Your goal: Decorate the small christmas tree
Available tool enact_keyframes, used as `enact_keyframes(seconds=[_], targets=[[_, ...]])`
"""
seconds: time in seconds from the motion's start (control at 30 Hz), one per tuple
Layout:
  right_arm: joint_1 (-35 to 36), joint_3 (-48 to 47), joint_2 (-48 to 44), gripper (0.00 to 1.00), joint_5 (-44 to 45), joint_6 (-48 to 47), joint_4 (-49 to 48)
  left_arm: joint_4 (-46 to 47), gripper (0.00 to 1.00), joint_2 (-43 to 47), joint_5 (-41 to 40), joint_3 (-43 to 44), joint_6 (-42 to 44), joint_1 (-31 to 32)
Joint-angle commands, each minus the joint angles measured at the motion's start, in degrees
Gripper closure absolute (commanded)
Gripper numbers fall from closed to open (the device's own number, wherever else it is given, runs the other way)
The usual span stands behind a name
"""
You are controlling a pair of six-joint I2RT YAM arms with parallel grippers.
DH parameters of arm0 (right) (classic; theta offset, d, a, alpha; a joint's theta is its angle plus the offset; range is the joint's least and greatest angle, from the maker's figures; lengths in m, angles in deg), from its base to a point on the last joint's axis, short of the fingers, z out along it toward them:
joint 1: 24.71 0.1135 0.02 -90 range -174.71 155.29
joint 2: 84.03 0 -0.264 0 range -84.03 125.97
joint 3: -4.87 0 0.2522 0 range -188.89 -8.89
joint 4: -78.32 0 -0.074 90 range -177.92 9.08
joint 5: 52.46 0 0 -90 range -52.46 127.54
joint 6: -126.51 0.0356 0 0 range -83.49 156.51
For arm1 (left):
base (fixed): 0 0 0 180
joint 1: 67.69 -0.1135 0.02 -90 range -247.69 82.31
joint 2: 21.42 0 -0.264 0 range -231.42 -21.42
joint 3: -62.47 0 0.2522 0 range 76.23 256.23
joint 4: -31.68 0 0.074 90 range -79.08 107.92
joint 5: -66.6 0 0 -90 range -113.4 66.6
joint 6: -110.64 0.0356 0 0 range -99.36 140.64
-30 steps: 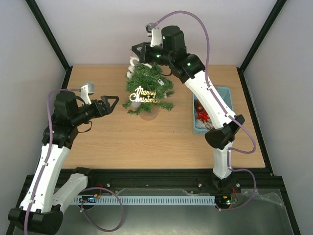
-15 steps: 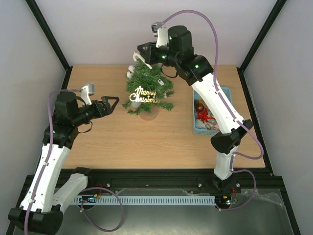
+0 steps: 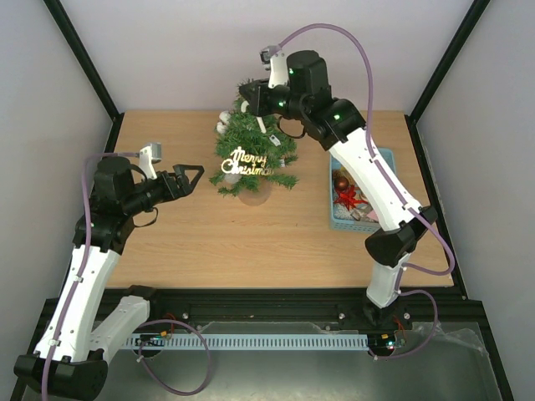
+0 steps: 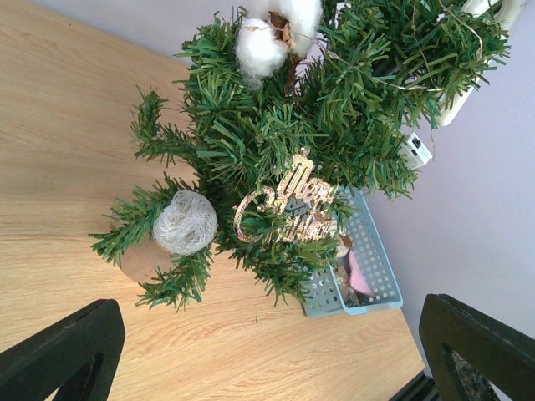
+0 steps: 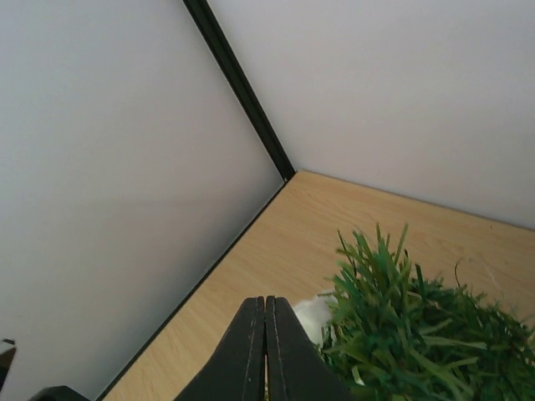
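Your small christmas tree (image 3: 253,154), bushy dark-green needles on a round tan base, stands just beneath your right claw (image 3: 248,90). That claw's jaws are closed on a white candy cane, and its tips hang over the treetop. A fluffy white cotton puff (image 5: 311,313) sits just below them. Your left claw (image 3: 191,177) is spread wide and empty, facing the tree but apart from it. Straight ahead of it hang a gold glitter "Merry Christmas" sign (image 4: 288,205) and a silvery twine ball (image 4: 185,222). Beyond the tree, a light-blue plastic basket (image 3: 386,159) rests on the light wooden table (image 3: 184,242).
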Motion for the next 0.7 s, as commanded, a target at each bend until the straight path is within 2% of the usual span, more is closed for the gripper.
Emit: enact_keyframes(seconds=[0.0,0.43,0.5,0.53,0.67], targets=[[0.16,2.62,-3.09,0.99,0.67,-0.81,-0.77,0.64,0.01,0.48,0.99,-0.20,0.14,-0.32],[0.16,3.50,-3.54,0.98,-0.13,-0.63,-1.06,0.65,0.01,0.86,0.94,-0.31,-0.19,-0.34],[0.16,3.37,-3.61,0.92,-0.30,-0.63,-1.02,0.65,0.01,0.82,0.97,-0.26,-0.15,-0.38],[0.16,3.41,-3.71,0.85,-0.36,-0.63,-0.98,0.76,0.01,0.86,1.03,-0.26,-0.25,-0.34],[0.16,3.41,-3.83,0.70,-0.70,-0.63,-1.01,0.77,0.01,0.90,1.03,-0.27,-0.34,-0.33]])
